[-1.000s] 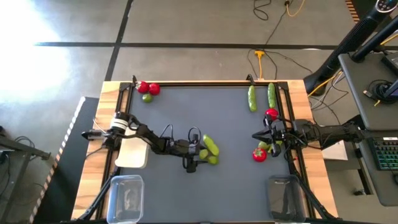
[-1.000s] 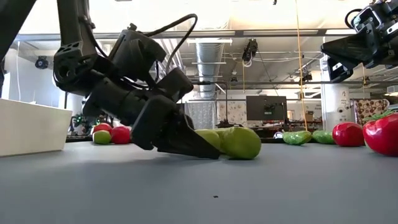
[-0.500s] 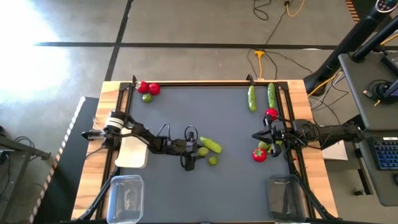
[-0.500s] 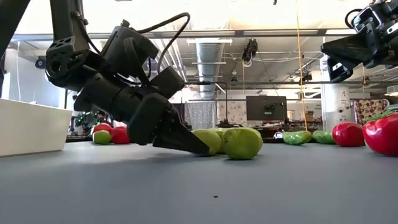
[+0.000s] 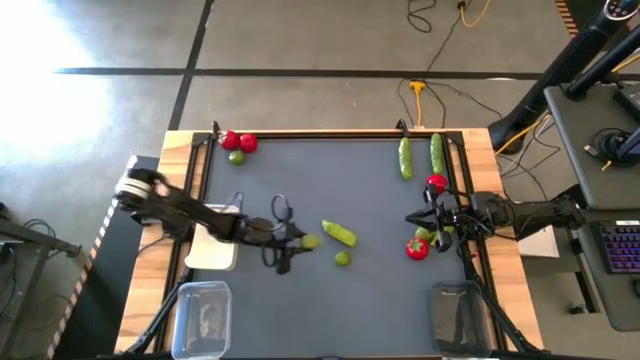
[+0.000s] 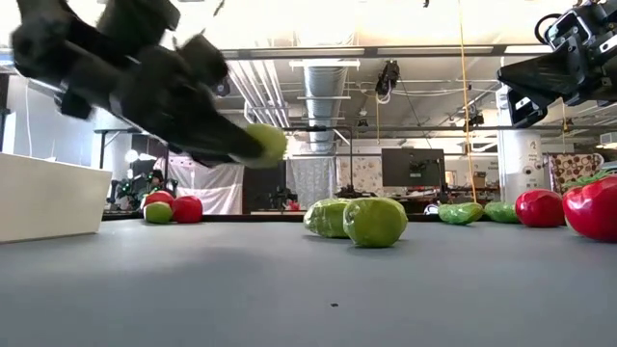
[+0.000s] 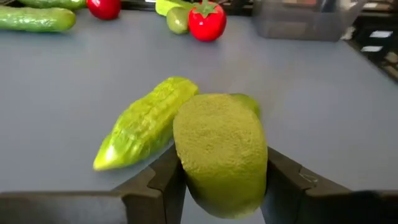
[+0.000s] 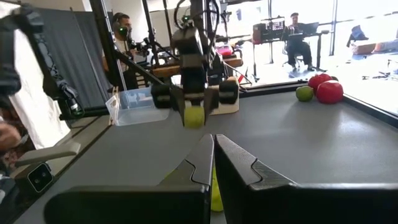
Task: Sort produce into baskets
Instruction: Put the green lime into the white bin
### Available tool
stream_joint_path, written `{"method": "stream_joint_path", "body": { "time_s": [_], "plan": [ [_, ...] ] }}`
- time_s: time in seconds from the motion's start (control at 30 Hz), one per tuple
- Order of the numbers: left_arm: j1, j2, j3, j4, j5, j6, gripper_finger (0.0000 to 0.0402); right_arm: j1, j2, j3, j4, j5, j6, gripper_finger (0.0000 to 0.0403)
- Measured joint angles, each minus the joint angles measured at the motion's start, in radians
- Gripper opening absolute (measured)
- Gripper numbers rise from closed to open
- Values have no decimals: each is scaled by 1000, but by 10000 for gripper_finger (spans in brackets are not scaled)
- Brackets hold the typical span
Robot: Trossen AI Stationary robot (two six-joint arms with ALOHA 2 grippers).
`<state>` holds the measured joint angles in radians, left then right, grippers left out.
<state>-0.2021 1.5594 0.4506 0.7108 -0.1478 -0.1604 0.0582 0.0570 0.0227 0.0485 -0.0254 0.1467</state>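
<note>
My left gripper [image 5: 303, 241] is shut on a light-green lime [image 7: 219, 151], lifted above the table's middle; it also shows in the low view [image 6: 265, 142]. A green cucumber-like piece [image 5: 338, 234] and a second lime [image 5: 342, 258] lie on the table just to its right. My right gripper [image 5: 418, 221] hovers shut and empty near the right edge, above a red piece [image 5: 417, 249] and a small green piece [image 5: 425, 234]. The white tray [image 5: 212, 250] stands at the left. My left gripper pinches the lime by its two opposite sides [image 7: 186, 155] between the two fingers. The fingers come from the table's left, slanting a little downward. The lime is lifted clear of the table.
Two red pieces [image 5: 239, 142] and a lime [image 5: 237, 157] lie at the far left corner. Two cucumbers [image 5: 405, 158] and a red piece [image 5: 436, 183] lie at the far right. Clear tubs stand at the near left [image 5: 203, 318] and near right [image 5: 460, 315].
My left gripper has risen off the table and drawn back toward the table's left edge, carrying one lime, which is now lifted clear. The cucumber-like piece and the other lime have stayed on the table.
</note>
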Motion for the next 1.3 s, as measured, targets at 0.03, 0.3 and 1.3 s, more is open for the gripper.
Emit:
{"method": "stream_joint_path", "body": {
  "time_s": [0.03,0.3,1.3],
  "plan": [
    [-3,-60,-19,-63,0,-17,141,0,0,0,0,0,0,9],
    [-9,-549,53,-966,0,-235,140,0,0,0,0,0,0,9],
    [-9,-547,320,-1928,63,-533,142,0,0,0,-8,0,0,9]
  ]
}}
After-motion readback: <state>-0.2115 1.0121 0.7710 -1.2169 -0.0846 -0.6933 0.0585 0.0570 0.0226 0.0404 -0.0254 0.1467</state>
